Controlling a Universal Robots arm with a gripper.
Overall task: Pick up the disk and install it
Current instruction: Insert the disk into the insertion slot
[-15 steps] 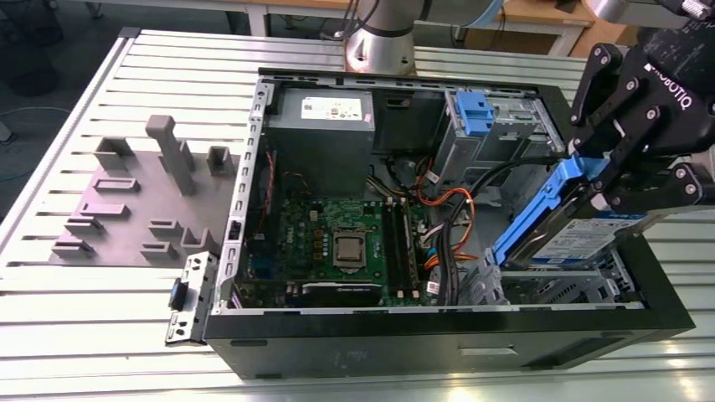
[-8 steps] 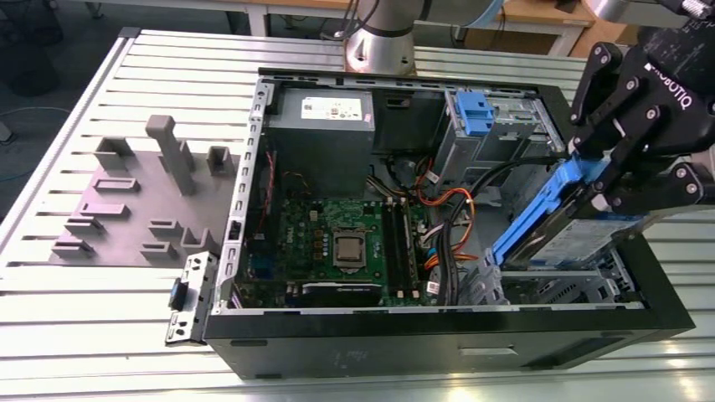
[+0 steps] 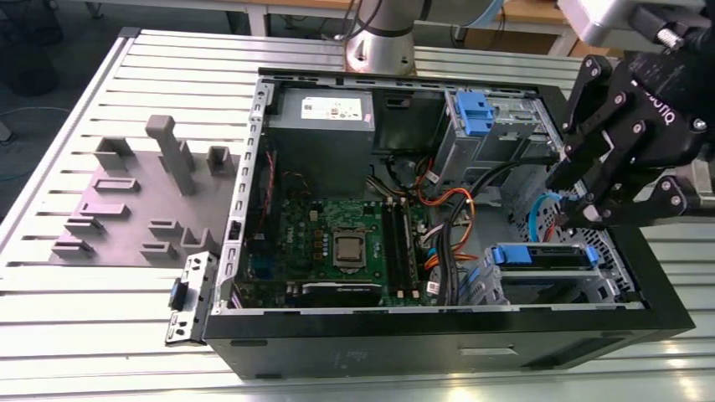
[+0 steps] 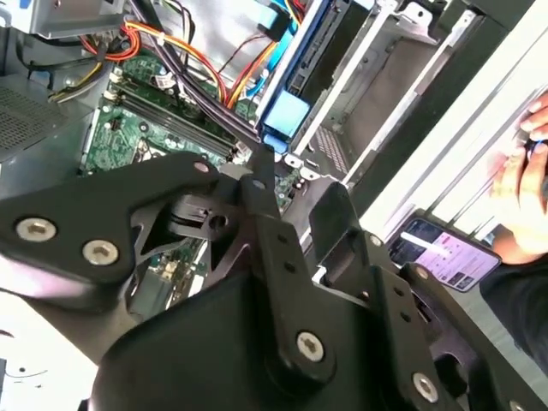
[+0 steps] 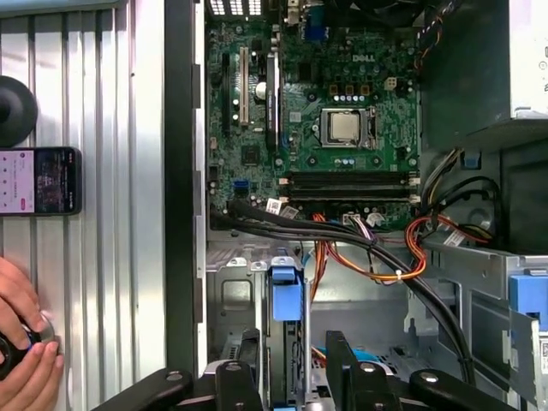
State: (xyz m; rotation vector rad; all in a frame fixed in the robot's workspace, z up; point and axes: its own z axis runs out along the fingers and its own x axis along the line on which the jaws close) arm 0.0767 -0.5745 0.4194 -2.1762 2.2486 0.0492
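Exterior view: grey fixture block (image 3: 134, 201) at nine o'clock, disk (image 3: 542, 255) seated at four o'clock in the case (image 3: 447, 343), gripper (image 3: 587, 219) just above. First wrist view adds its spread fingers (image 5: 342, 368) straddling the blue bracket (image 5: 287, 300), a phone (image 5: 38, 180), a person's hand (image 5: 21, 342)

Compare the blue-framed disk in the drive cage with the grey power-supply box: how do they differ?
The disk is small and slim; the power-supply box is much bigger and bulkier. The disk has a bright blue bracket; the power-supply box is plain grey with a white sticker. Both sit inside the open computer case.
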